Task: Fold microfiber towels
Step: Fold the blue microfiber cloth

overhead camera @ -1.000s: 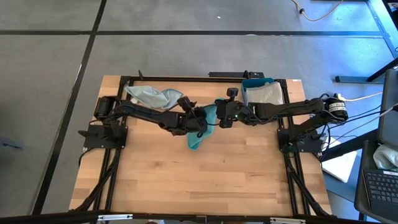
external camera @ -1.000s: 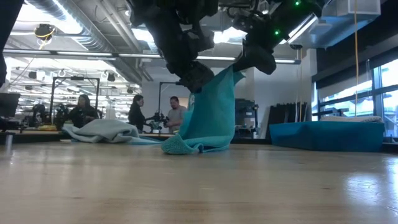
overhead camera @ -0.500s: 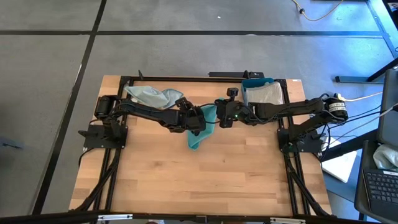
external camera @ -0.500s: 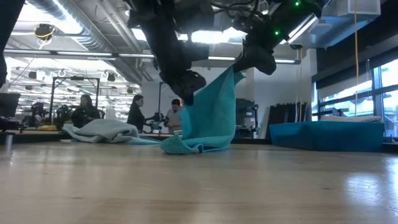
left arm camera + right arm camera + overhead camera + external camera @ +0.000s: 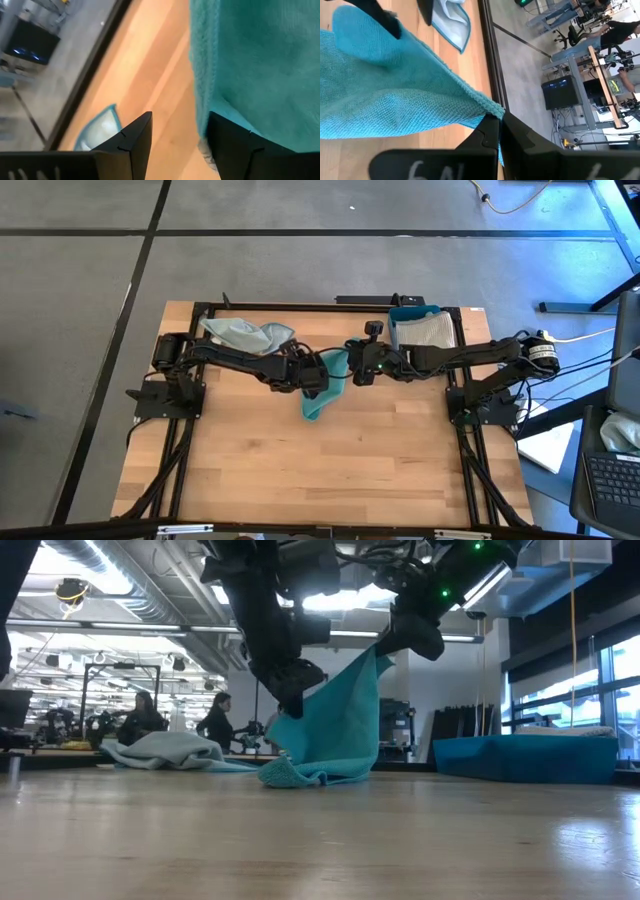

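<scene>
Your right gripper [image 5: 495,125] pinches the teal towel's [image 5: 335,725] corner aloft so your open left gripper [image 5: 177,137] beside it can grab the hanging edge.

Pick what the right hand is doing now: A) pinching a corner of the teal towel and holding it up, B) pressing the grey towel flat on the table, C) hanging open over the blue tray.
A: the right hand is shut on the teal towel, whose lower end trails on the table.

wooden table [image 5: 340,470] | on it: pale towel heap [image 5: 243,334]; teal towel's [image 5: 318,402] lower end; blue tray [image 5: 420,330]
</scene>
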`<state>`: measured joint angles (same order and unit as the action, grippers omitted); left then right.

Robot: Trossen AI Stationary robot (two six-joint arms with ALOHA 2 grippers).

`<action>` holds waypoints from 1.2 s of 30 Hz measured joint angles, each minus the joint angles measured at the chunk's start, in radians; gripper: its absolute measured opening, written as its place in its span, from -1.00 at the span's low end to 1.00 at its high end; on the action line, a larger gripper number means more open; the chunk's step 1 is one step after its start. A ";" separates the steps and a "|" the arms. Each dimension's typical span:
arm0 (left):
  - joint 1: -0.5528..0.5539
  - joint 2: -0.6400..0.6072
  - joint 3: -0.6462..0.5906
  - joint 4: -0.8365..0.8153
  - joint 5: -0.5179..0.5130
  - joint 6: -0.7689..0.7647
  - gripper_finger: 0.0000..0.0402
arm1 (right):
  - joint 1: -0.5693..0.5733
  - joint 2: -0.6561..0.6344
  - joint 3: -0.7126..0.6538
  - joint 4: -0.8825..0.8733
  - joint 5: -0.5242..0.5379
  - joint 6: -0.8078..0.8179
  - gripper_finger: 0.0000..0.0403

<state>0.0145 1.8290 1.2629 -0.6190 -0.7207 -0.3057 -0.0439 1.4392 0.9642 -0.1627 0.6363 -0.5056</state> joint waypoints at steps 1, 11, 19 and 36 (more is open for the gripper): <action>-0.001 0.000 0.000 -0.008 0.012 -0.013 -0.13 | 0.000 0.000 0.000 0.000 0.000 0.000 -0.97; -0.008 0.001 0.000 -0.057 0.152 -0.055 -0.13 | 0.000 0.000 0.000 -0.014 0.001 0.000 -0.97; -0.004 0.002 0.000 -0.055 0.166 -0.071 -0.13 | 0.000 0.000 0.000 -0.016 0.001 0.000 -0.97; 0.023 0.012 -0.002 -0.062 0.321 -0.100 -0.31 | 0.000 0.000 0.000 -0.021 0.001 -0.001 -0.97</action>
<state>0.0380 1.8408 1.2613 -0.6811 -0.3994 -0.4055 -0.0441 1.4391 0.9642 -0.1833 0.6373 -0.5064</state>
